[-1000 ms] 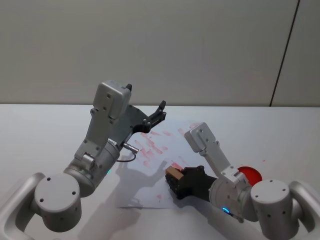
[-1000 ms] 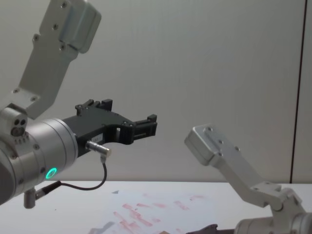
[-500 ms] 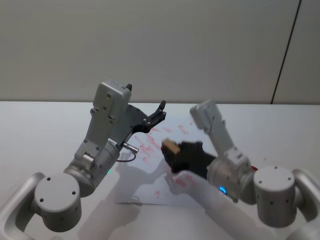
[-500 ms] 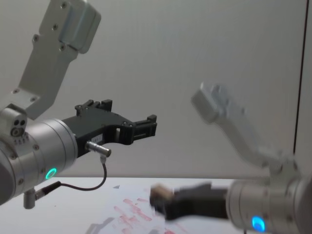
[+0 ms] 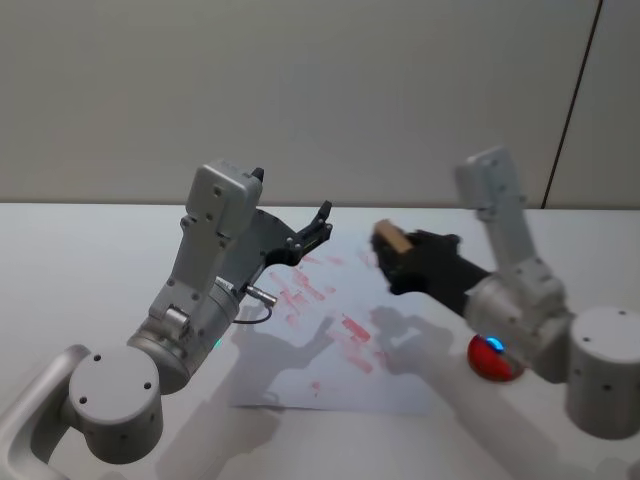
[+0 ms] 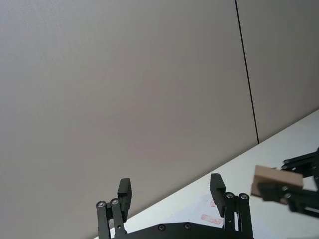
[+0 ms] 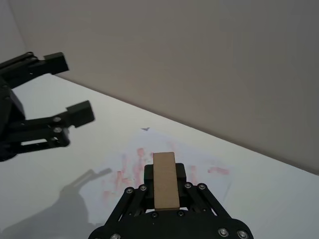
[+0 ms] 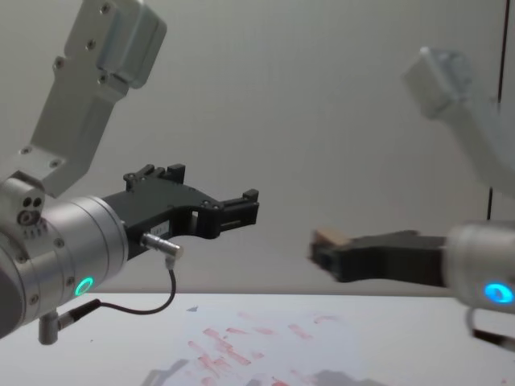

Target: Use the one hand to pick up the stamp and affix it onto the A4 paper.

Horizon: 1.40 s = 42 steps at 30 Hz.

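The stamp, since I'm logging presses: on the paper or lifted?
Lifted: the right gripper holds the stamp in the air, clear above the A4 paper.

Left gripper [image 5: 321, 225] high in mid-air, jaws apart; right gripper [image 5: 395, 256] aloft, jaws clamped, elbow up.

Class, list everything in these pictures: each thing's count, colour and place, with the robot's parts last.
small tan wooden stamp: one, tan, held by the right gripper.
white A4 paper: one, white with red-pink marks, on the table.
round red object: one, red, on the table by the right arm.
table: one, white, under the paper.
left gripper: one, black, raised at the paper's left, jaws open.
right gripper: one, black, raised, jaws shut on the stamp.
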### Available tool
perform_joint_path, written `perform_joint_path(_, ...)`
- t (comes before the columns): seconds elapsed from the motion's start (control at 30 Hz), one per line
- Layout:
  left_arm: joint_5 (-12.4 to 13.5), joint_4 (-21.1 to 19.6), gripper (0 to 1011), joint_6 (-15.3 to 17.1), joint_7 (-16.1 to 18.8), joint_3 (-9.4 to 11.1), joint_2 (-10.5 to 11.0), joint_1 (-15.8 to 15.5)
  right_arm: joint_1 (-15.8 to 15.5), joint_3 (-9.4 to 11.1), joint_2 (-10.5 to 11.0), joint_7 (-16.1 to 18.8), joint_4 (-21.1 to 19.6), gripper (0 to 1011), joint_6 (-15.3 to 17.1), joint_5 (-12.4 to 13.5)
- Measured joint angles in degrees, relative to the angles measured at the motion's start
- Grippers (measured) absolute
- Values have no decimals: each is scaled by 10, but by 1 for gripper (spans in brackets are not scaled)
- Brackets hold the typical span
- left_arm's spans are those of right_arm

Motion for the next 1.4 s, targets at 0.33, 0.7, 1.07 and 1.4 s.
perform_joint_path(0.33, 0, 0, 1003, 0, 0, 0, 0, 0, -59, 30, 53, -48, -63, 220, 32, 33)
perform_joint_path(0.7, 0, 0, 1003, 0, 0, 0, 0, 0, -107, 50, 92, -78, -102, 220, 50, 48)
perform_joint_path(1.07, 0, 0, 1003, 0, 0, 0, 0, 0, -122, 56, 106, -82, -107, 220, 60, 46)
perform_joint_path(1.4, 0, 0, 1003, 0, 0, 0, 0, 0, -124, 55, 108, -72, -98, 220, 74, 39)
